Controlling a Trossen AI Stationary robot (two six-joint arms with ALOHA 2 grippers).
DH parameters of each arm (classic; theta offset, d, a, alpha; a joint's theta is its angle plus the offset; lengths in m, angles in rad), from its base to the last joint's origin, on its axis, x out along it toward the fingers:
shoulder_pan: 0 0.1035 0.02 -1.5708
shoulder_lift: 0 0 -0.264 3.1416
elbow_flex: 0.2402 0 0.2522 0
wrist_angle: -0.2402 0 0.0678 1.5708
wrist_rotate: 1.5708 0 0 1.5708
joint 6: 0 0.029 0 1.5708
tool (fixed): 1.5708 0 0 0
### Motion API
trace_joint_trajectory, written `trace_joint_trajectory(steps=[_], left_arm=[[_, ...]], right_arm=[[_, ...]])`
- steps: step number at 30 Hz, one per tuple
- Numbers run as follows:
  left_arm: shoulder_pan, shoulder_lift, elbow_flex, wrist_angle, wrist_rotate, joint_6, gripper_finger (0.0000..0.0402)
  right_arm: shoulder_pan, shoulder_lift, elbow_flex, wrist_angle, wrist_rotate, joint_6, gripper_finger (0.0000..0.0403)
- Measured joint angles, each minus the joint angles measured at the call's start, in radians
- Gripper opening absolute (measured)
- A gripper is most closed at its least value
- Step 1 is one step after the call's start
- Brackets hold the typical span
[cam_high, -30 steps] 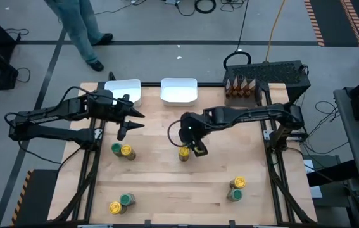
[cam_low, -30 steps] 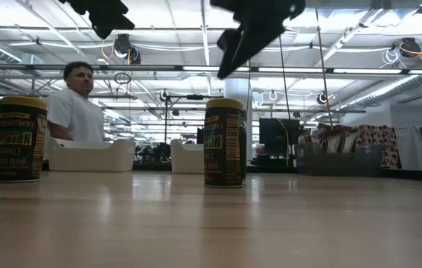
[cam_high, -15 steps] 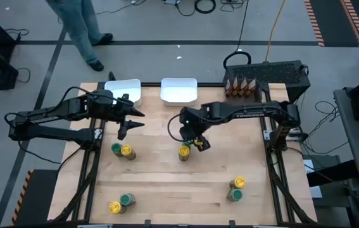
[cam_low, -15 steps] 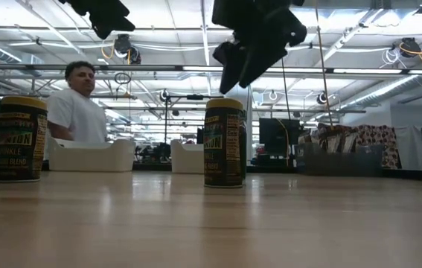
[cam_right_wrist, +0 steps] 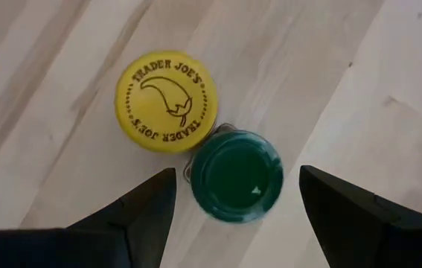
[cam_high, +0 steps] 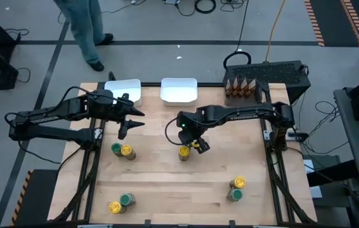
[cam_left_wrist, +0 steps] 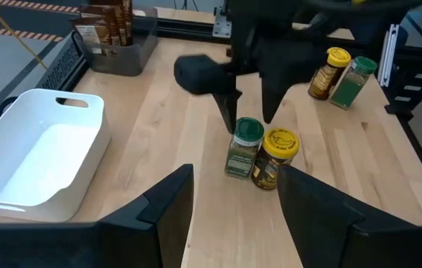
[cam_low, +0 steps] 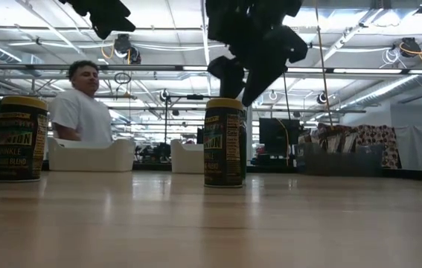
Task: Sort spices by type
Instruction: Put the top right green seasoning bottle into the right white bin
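left gripper (cam_high: 135, 120): parked center-left of the overhead frame, fingers spread, holding nothing, same as a second ago.
middle jar pair: green-lid jar (cam_right_wrist: 236, 175) and yellow-lid jar (cam_right_wrist: 167, 101) touching, dead center of the table.
right gripper (cam_high: 196, 143): has lowered over that pair in the last second, fingers wide apart straddling the green lid, nothing held yet.
meaning: looks like a grab on the green one is coming, sorting barely begun.

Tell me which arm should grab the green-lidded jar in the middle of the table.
Right. The right gripper hangs open directly above the green-lidded jar; the left gripper waits farther off near the white tray.
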Motion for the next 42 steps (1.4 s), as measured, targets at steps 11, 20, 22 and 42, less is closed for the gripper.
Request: trace_joint_trajectory(steps=[11,20,22,42], left_arm=[[0.0,0.0,0.0,-0.003,0.0,0.0,0.0199],[0.0,0.0,0.0,-0.004,0.0,0.0,0.0199],[0.0,0.0,0.0,-0.004,0.0,0.001,0.0199],[0.0,0.0,0.0,-0.005,0.0,0.001,0.0199]], right_arm=[[0.0,0.036,0.0,0.011,0.0,-0.002,0.0267],[0.0,0.036,0.0,0.005,0.0,-0.012,0.021],[0.0,0.036,0.0,0.005,0.0,-0.012,0.0193],[-0.051,0.026,0.215,-0.081,0.032,0.023,0.0186]])
